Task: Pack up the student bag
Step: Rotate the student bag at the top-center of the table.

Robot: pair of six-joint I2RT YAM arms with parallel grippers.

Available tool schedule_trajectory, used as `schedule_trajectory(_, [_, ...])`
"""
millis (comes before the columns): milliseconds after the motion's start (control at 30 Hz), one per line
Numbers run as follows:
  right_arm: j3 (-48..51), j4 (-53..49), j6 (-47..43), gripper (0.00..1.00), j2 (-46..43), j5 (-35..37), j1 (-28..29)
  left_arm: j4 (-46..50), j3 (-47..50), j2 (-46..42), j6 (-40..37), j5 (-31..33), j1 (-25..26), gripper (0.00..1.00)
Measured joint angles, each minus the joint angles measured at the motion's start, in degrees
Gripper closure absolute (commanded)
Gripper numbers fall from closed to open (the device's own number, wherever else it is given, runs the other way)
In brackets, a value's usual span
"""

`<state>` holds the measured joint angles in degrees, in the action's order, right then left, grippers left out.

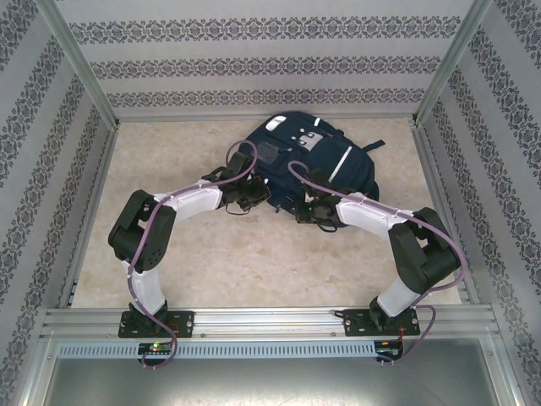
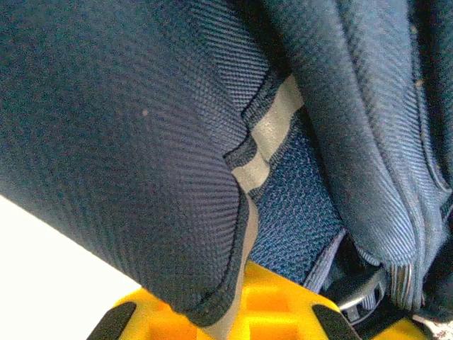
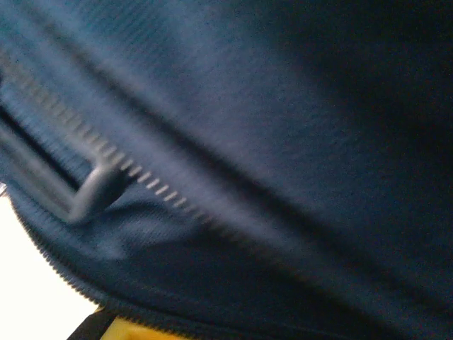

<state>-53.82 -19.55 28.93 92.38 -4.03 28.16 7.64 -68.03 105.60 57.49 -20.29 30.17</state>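
Student bag point(image 1: 325, 156) is lying flat at the far edge of the tabletop point(image 1: 254, 262), about centre, slightly right. Both arms are reaching to its near side. Left gripper point(image 1: 245, 199) is touching the bag's near-left corner; in the left wrist view its jaws are closed on a navy fabric fold, next to a white stripe point(image 2: 272, 127). Right gripper point(image 1: 309, 210) is pressing at the bag's near edge; right wrist view is blurred, showing the zipper point(image 3: 141, 177) and its pull point(image 3: 85, 191), so I cannot tell if that claw is open or closed.
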Motion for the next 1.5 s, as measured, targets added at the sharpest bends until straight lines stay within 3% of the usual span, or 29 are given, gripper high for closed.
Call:
schedule_trajectory(267, [-1.3, -2.6, -2.4, 0.81, -1.2, 0.4, -4.3, 0.0, 0.9, -1.8, 0.0, 0.2, 2.2, 1.0])
schedule_trajectory(567, [-1.9, -3.8, -1.9, 0.72, -1.4, -0.1, -4.8, 0.0, 0.8, -1.8, 0.0, 1.1, 3.2, 1.0])
schedule_trajectory(700, [0.4, -2.9, 0.2, 0.67, -5.5, -0.5, -4.9, 0.1, 0.3, -1.2, 0.6, 1.0, 3.3, 1.0])
schedule_trajectory(933, [10.1, 3.2, 9.7, 0.62, -19.1, -3.8, -8.2, 1.2, -2.0, 1.8, 1.3, 0.2, 4.3, 1.0])
schedule_trajectory(1200, [22.5, 10.5, 25.0, 0.68, -30.0, -8.0, -12.8, 0.3, -2.5, 3.5, 3.3, -1.2, 4.8, 1.0])
schedule_trajectory(1367, [28.2, 17.6, 34.5, 0.71, -31.0, -12.0, -16.8, -0.4, -2.5, 3.7, 3.8, -1.9, 4.9, 1.0])
schedule_trajectory(1500, [29.4, 22.6, 39.0, 0.71, -26.6, -15.3, -17.6, -0.7, -2.5, 3.8, 4.2, -2.0, 5.0, 1.0])
